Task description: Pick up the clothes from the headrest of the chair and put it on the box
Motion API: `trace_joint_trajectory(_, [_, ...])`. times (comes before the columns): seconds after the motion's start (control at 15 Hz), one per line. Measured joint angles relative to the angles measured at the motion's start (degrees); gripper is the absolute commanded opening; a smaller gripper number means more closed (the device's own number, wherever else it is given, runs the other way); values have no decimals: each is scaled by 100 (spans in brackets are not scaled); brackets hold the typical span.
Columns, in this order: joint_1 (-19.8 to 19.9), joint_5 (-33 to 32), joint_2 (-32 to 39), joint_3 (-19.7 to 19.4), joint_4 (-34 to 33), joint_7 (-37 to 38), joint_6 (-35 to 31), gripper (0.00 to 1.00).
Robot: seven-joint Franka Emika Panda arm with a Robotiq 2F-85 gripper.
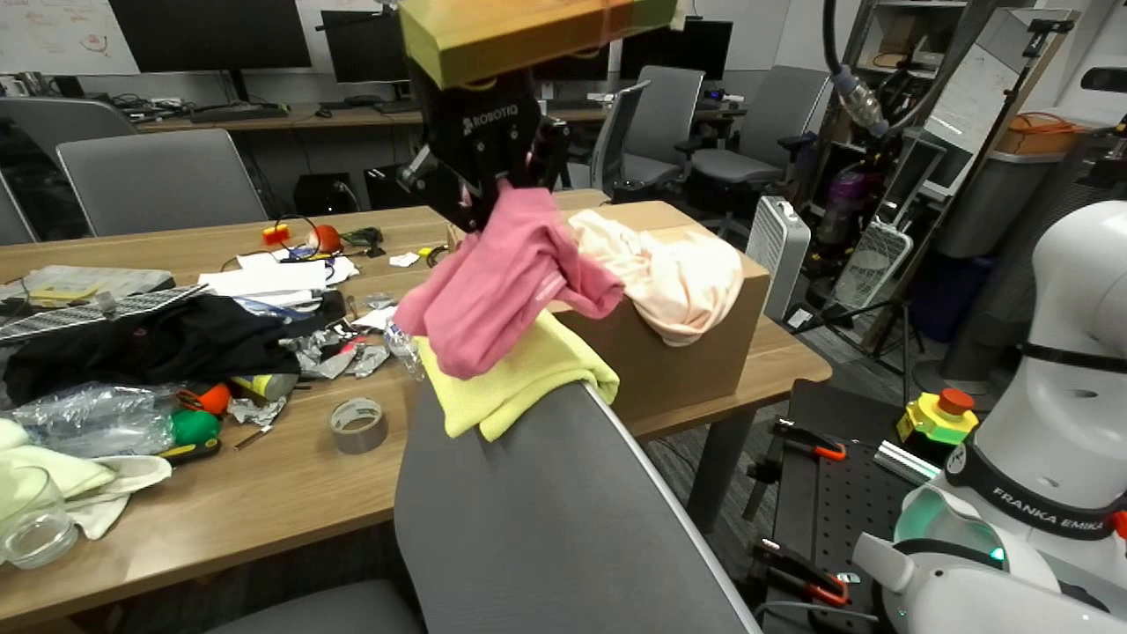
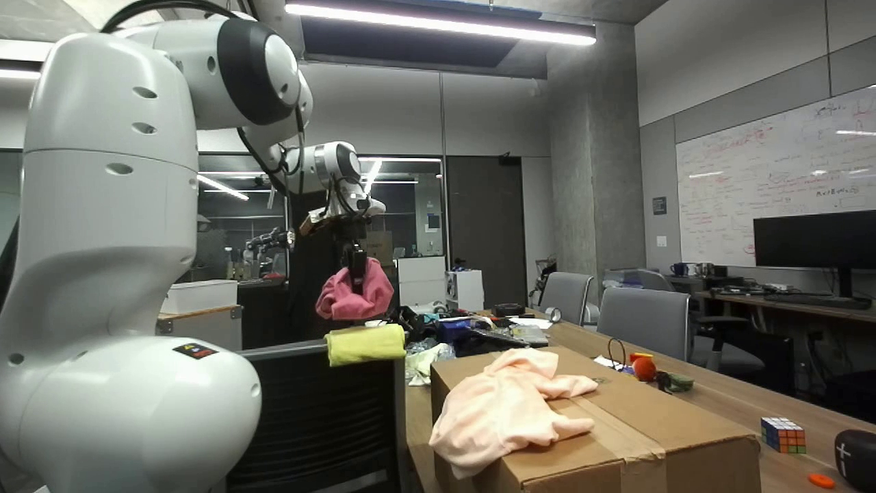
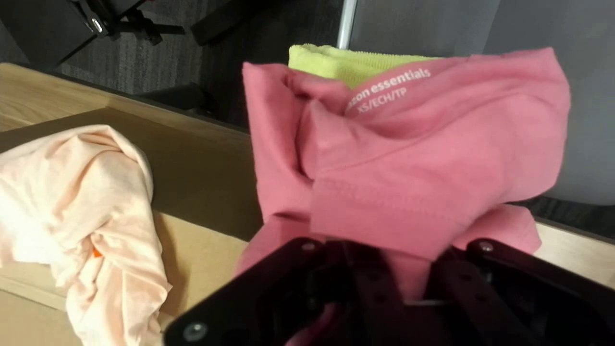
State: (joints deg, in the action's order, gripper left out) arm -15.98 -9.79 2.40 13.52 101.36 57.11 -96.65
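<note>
The pink cloth (image 1: 519,282) hangs in the gripper (image 3: 408,274), whose two fingers are closed upon its fabric. It is in the air, just above the yellow cloth (image 1: 541,370), which lies over the headrest (image 1: 568,409) of the grey chair (image 1: 537,519). The peach cloth (image 2: 506,404) is on the cardboard box (image 2: 657,407), with one part hanging over the edge. The box stands on the wooden table (image 1: 264,493), where there lie also a black cloth (image 1: 167,348) and a roll of tape (image 1: 361,438).
</note>
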Motion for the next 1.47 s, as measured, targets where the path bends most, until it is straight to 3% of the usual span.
trace_joint_trajectory(0.47, [44, -378, -463, -1, -157, 13, 64, 3])
trace_joint_trajectory(0.67, [239, -511, -458, -78, -323, 15, 241, 3])
trace_joint_trajectory(1.47, [1738, -176, -734, -1415, -904, 55, 1027, 3])
